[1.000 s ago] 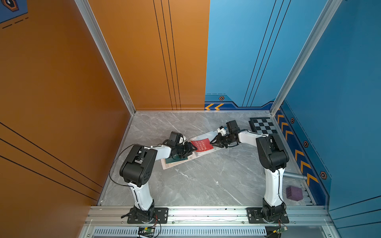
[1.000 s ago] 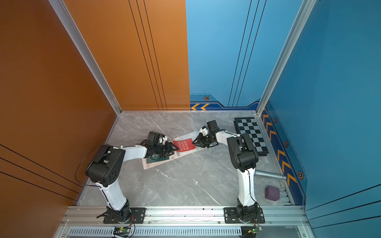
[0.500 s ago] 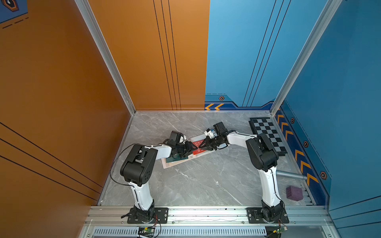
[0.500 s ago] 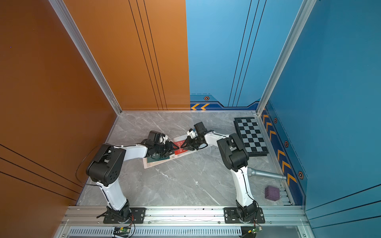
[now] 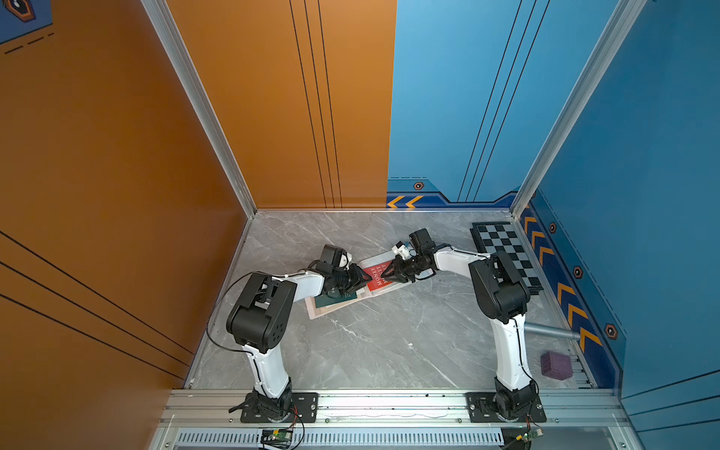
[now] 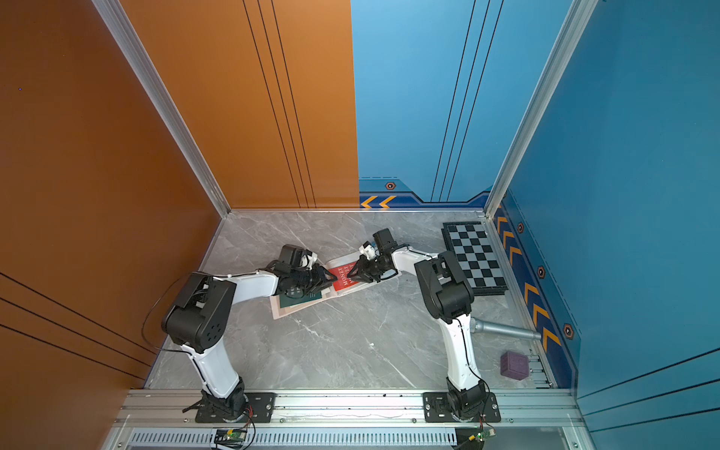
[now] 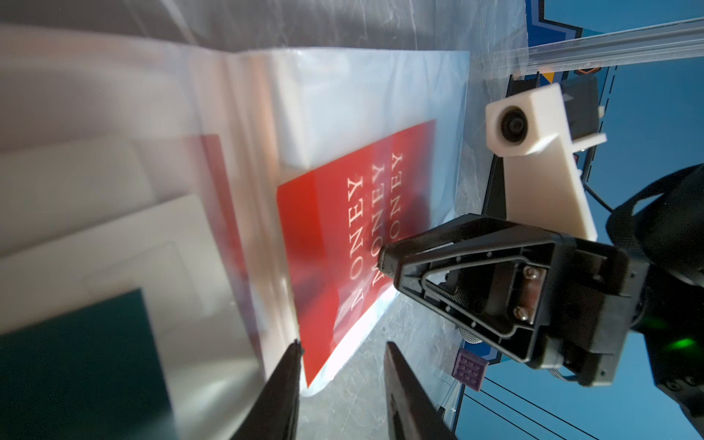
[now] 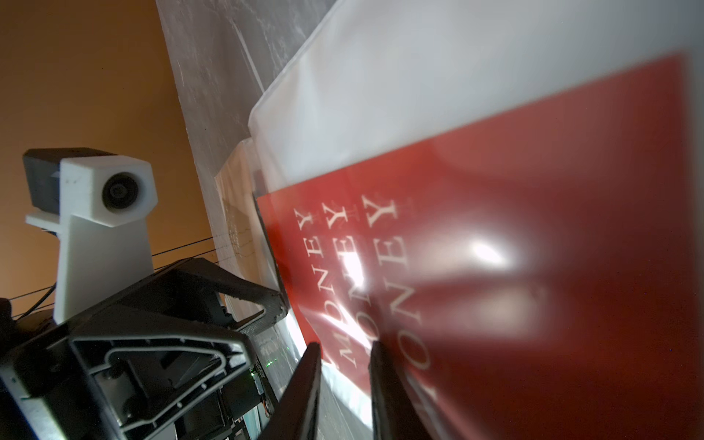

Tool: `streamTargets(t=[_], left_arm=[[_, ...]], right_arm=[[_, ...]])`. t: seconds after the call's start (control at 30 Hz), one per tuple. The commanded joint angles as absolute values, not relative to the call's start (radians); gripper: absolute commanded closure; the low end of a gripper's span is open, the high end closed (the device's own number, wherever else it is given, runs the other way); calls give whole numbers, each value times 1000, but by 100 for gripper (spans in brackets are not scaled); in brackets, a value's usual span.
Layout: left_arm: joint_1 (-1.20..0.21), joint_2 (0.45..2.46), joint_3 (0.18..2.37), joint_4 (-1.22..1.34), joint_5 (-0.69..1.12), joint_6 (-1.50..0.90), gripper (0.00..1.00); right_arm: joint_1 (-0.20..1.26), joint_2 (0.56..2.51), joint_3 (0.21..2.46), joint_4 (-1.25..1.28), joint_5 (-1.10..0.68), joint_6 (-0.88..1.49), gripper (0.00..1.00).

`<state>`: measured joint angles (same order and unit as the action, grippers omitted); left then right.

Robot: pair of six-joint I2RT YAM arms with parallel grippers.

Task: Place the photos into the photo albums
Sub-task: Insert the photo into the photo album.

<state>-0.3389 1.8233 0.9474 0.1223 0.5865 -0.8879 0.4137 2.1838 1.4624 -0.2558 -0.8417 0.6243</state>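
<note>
The right arm has swung in from the checkerboard (image 5: 506, 253) side, so that the right tool (image 5: 385, 274) now meets the left tool (image 5: 366, 277) over the open album (image 5: 323, 309), and the left tool's jaws have narrowed. The album lies slanted on the desk (image 5: 370, 343), about midway between the side edges and nearer the far edge. A red card (image 5: 376, 276) printed "MONEY" lies on the page toward the right arm, with clear sleeve (image 7: 373, 87) film over at least part of its face. The right tool (image 8: 344, 346) is slightly spread, its tips resting on the card's lettering and pinching nothing. The left tool (image 7: 341, 348) is spread wider, with the card's corner and the sleeve's edge between its jaws; whether it touches them I cannot tell. A green card (image 5: 331, 302) lies on the other page under the left arm.
</note>
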Motion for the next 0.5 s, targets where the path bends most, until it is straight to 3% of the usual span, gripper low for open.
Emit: streamTargets(t=[0.0,0.27,0.47], left_arm=[[-342,1817,983,94,578,-881,65],[-341,1842,1014,48,550,-850,86],[-342,1776,1023,-107,466,-764,88]], right_arm=[[398,2132,1477,-317,-792,613,74],[300,2049,1473,-318,-757,615,74],[208,2011,1423,-323,-718,604,74]])
